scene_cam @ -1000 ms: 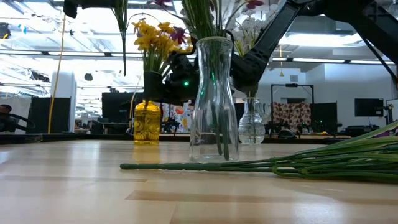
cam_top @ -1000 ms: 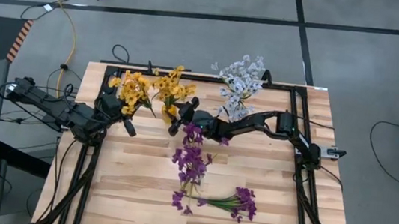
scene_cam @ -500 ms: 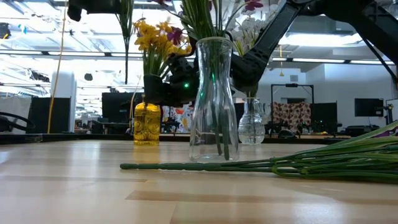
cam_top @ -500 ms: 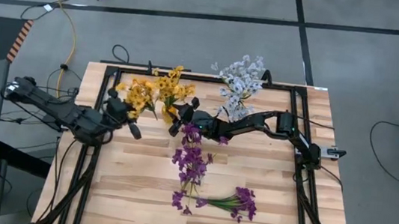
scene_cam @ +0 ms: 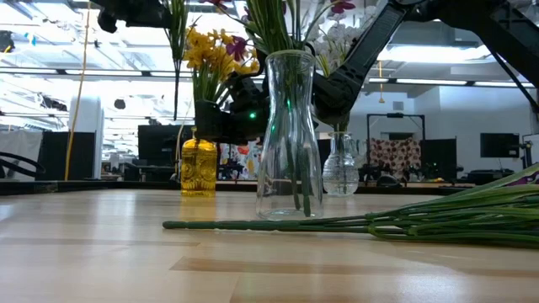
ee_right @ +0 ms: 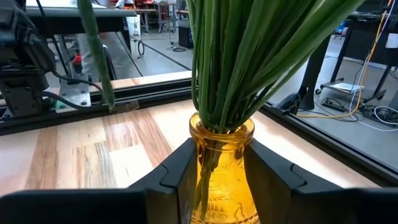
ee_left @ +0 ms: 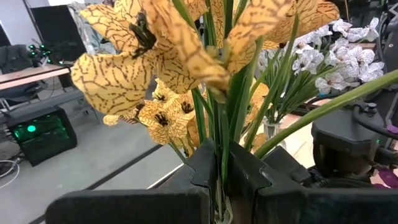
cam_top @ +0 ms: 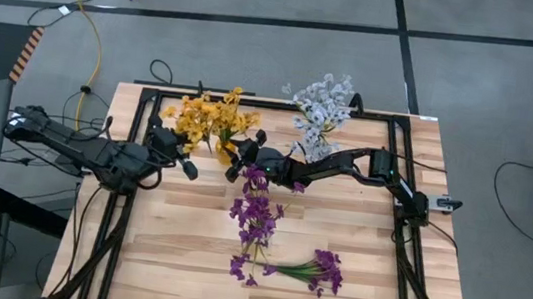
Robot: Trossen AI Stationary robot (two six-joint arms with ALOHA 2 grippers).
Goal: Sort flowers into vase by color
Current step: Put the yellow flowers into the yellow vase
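Yellow sprig [cam_top: 186,117], pinched by the left gripper [cam_top: 169,142] fingers, is drifting nearer the amber vase [scene_cam: 199,167], which the right gripper [cam_top: 243,155] fingers are clasping.

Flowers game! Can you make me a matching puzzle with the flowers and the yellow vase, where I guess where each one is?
Things:
1. yellow vase
2. loose purple bunch
3. white flowers
4. yellow sprig

Places:
A. lying flat on the table
B. between the right gripper's fingers
C. pinched in the left gripper
D. standing in the small clear vase

Pairs: 1-B, 2-A, 3-D, 4-C
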